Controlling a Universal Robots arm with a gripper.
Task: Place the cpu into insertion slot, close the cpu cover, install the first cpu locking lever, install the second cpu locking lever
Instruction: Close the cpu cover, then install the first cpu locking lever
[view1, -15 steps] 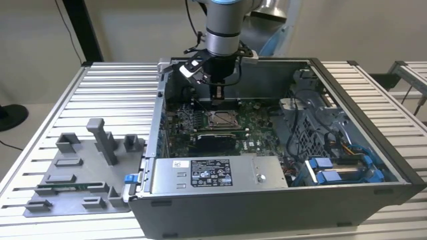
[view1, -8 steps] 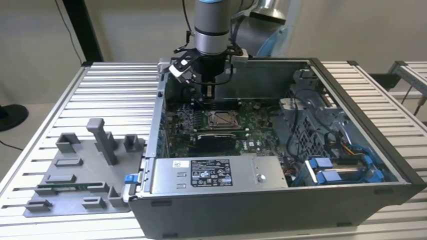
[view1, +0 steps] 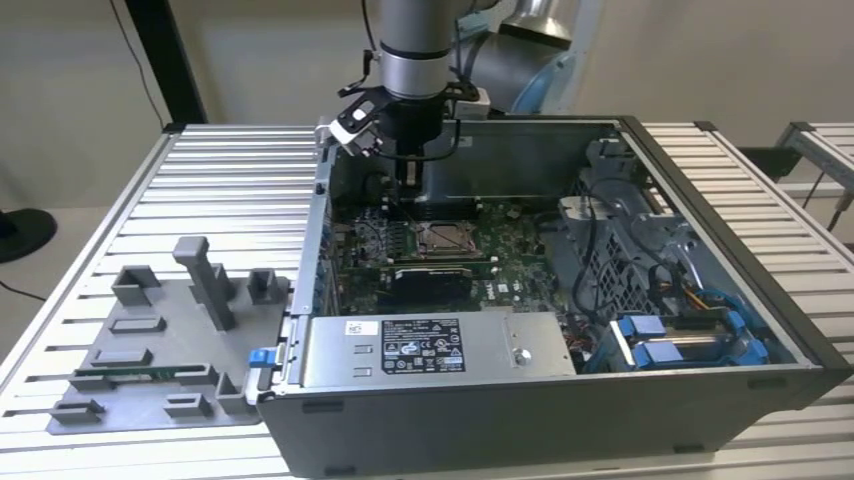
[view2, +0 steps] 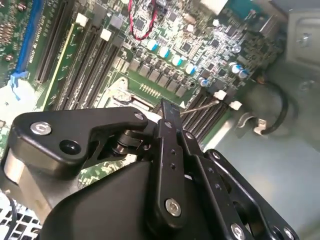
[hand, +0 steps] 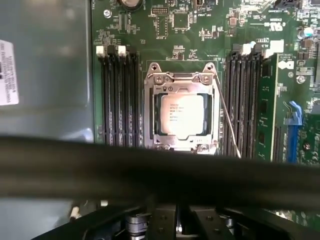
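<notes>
Locate the open computer case (view1: 561, 400) on the table (view1: 227, 170), toward the edge at the exterior view's right, with the grey fixture tray (view1: 147, 330) toward the near corner at the exterior view's left. Find the cpu (hand: 181, 115) seated flat in the insertion slot (hand: 157, 117), near the middle of the green circuit board (hand: 165, 30), between two banks of long black memory slots (hand: 117, 95). Note the cpu cover (hand: 180, 82) lowered flat over the chip, framing its metal top through the cut-out; judge placement and cover closing as done. Observe one thin wire locking lever (hand: 227, 120) angled away from the cover's edge rather than lying along it; treat as not yet latched. Read the end effector (view2: 164, 107) as pressed together, pinching nothing, tip just beside that lever in the second wrist view; probably closed to present a single narrow pushing tip among the crowded slots. In the exterior view, see the end effector (view1: 407, 185) positioned inside the case near its far wall, on the far side of the slot. Cannot tell contact between tip and lever. Cannot make out a second lever on the cover's opposite edge. Expect part of the board hidden behind a dark blurred bar (hand: 160, 170) across the first wrist view; nature of the bar unclear.
</notes>
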